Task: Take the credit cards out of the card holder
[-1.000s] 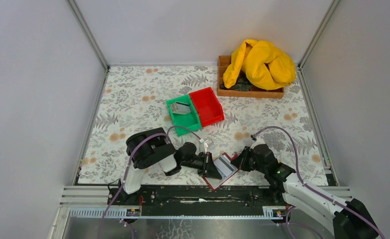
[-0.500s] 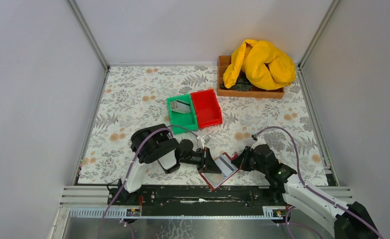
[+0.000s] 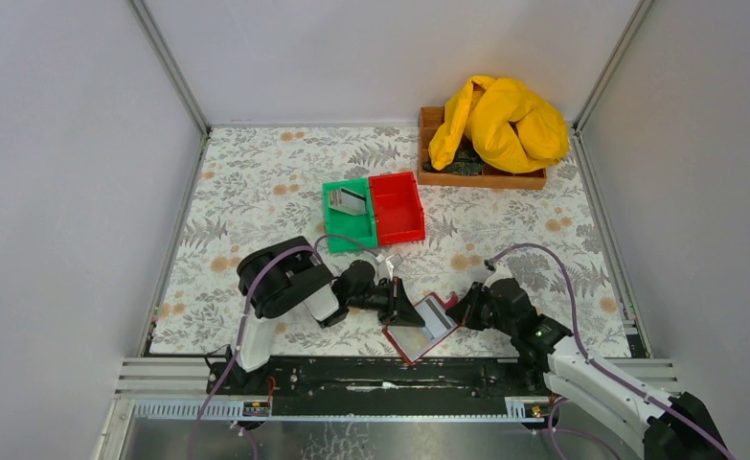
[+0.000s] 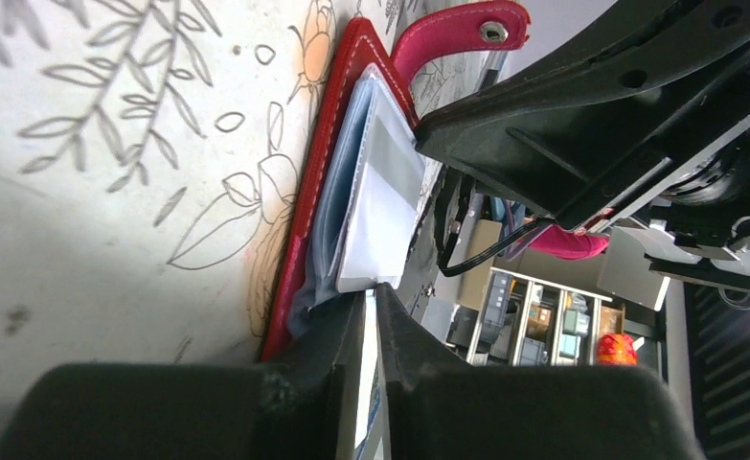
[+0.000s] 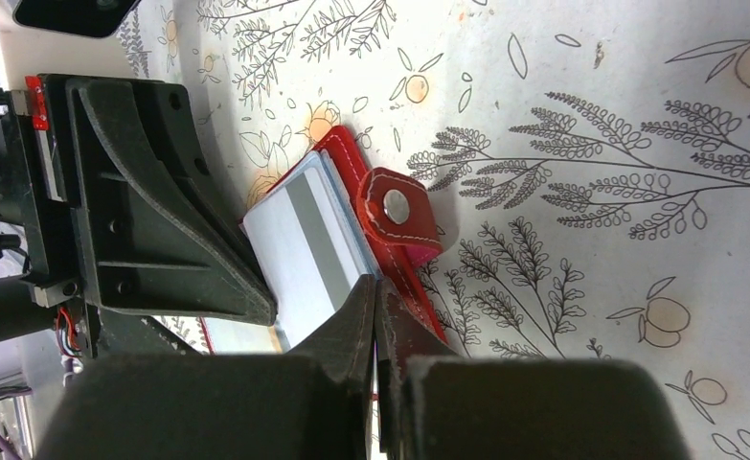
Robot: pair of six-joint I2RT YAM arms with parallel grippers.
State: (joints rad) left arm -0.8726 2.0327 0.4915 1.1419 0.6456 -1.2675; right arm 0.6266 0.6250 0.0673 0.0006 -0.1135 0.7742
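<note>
The card holder [image 3: 409, 337] lies open near the table's front edge, dark red with a grey-blue inner face [image 4: 299, 220] [image 5: 347, 153]. A white credit card with a grey stripe [image 3: 435, 311] [image 4: 380, 230] [image 5: 299, 254] sticks out of its pocket. My left gripper [image 3: 407, 309] [image 4: 376, 290] has its tips at that card's near edge. The jaws stand a thin slit apart, and whether they pinch the card does not show. My right gripper [image 3: 459, 311] [image 5: 375, 283] is shut on the holder's right edge, by the snap tab [image 5: 399, 213]. Another grey card [image 3: 353, 201] lies in the green bin.
A green bin [image 3: 335, 222] and a red bin [image 3: 397, 206] stand joined behind the grippers. At the back right, a wooden tray [image 3: 486, 178] holds a yellow cloth [image 3: 500, 120]. The black rail [image 3: 352, 369] runs just in front of the holder.
My left gripper has moved a little toward the bins, uncovering more of the holder's left half. The two bins have turned slightly. The right gripper has stayed put.
</note>
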